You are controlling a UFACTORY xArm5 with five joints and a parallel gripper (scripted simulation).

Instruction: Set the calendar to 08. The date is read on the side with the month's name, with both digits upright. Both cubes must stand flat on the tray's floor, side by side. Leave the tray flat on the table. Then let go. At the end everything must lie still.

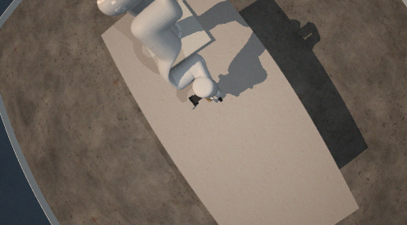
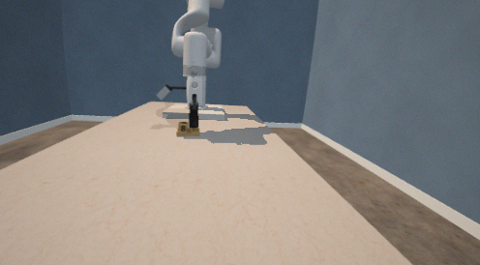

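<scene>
Standing at the table's [image 2: 242,207] near end, I see the wooden tray [image 2: 188,131] far off by the arm's end. Straight above it hangs the end effector [image 2: 194,121], partly closed on a cube I can't make out, directly over its slot.

The table [image 2: 203,197] is seen as open surface from the near edge up to the tray [image 2: 188,132], and on the tray's right and left sides. The tray, a low wooden object, stands well apart from both long edges. Directly above it the space is taken by the black gripper [image 2: 194,119], which hangs straight down and is closed on a cube; the cube itself cannot be made out. Behind the tray, passage is blocked by the arm [image 2: 195,57] and its pale base plate [image 2: 170,114]. A small grey plate on a rod [image 2: 165,92] juts out to the left of the arm, above the table.
</scene>
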